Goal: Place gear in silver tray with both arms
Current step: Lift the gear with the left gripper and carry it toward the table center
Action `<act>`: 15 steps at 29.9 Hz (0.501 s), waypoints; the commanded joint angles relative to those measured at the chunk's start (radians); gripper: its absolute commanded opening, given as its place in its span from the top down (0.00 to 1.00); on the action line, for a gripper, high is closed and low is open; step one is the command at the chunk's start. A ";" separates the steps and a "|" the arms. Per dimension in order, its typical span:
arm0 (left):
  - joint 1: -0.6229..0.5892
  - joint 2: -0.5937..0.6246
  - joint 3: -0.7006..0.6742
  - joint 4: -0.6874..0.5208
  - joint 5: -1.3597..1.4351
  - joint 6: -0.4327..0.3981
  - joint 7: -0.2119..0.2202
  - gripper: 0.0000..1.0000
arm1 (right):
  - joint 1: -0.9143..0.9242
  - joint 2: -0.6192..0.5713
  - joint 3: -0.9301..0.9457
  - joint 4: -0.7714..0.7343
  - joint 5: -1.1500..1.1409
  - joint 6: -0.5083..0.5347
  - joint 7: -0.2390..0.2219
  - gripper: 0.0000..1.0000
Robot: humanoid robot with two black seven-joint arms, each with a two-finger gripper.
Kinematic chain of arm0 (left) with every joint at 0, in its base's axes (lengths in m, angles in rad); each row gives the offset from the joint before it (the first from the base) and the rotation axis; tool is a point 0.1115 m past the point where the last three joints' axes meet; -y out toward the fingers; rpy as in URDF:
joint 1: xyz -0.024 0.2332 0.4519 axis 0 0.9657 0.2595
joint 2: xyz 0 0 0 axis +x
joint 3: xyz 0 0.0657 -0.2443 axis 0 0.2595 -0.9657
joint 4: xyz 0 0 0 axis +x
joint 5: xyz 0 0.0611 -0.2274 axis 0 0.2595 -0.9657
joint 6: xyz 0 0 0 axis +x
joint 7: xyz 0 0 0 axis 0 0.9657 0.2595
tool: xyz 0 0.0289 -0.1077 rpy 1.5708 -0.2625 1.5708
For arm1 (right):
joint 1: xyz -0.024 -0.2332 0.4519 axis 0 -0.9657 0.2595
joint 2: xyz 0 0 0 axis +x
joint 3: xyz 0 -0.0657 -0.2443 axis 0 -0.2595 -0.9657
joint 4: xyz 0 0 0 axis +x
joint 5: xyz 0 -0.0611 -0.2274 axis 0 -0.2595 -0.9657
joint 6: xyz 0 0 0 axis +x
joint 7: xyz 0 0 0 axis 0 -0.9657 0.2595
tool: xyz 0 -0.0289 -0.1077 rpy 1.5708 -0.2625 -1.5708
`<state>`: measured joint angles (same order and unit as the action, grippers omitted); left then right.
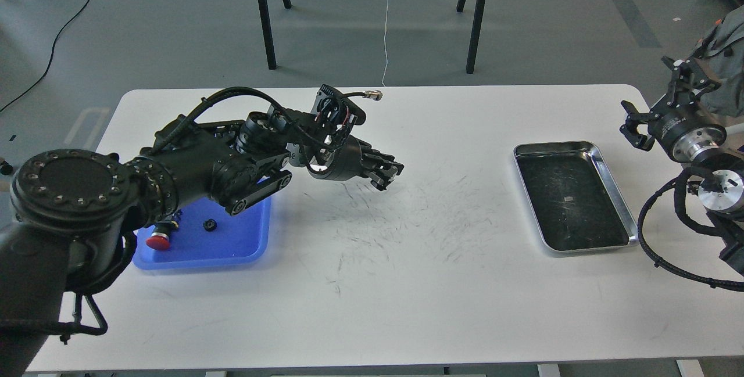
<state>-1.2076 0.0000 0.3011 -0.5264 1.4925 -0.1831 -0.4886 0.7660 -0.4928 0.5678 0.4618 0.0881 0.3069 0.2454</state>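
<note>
The left gripper [388,175] is held above the white table [372,284], with the silver tray [617,200] well beyond its fingertips and the blue tray [244,252] behind it.

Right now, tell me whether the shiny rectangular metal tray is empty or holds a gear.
Empty of any gear. The shiny rectangular metal tray shows only its dark scratched floor with one tiny pale speck.

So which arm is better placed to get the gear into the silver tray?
Probably right. The right gripper hovers just beside the silver tray, while the left gripper is mid-table, far from it. Whether the left holds a gear can't be told.
</note>
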 commanded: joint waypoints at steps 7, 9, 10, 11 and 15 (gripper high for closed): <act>0.033 0.000 -0.004 -0.047 0.000 -0.001 0.000 0.84 | 0.003 -0.007 0.000 0.001 -0.004 0.000 0.000 0.02; 0.046 0.000 -0.002 -0.052 0.000 0.002 0.000 0.84 | 0.001 -0.007 0.000 0.001 -0.005 0.000 0.000 0.02; 0.054 0.000 -0.002 -0.052 0.002 0.002 0.000 0.84 | 0.001 -0.006 0.000 0.001 -0.005 0.000 0.000 0.02; 0.062 0.000 -0.002 -0.052 0.002 0.002 0.000 0.84 | 0.001 -0.006 0.000 0.001 -0.005 0.000 0.000 0.02; 0.083 0.000 -0.002 -0.053 0.003 0.004 0.000 0.84 | 0.001 -0.003 0.000 0.001 -0.005 0.000 0.000 0.02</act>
<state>-1.1399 0.0000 0.2987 -0.5794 1.4948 -0.1801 -0.4886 0.7678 -0.4981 0.5675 0.4634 0.0829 0.3068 0.2454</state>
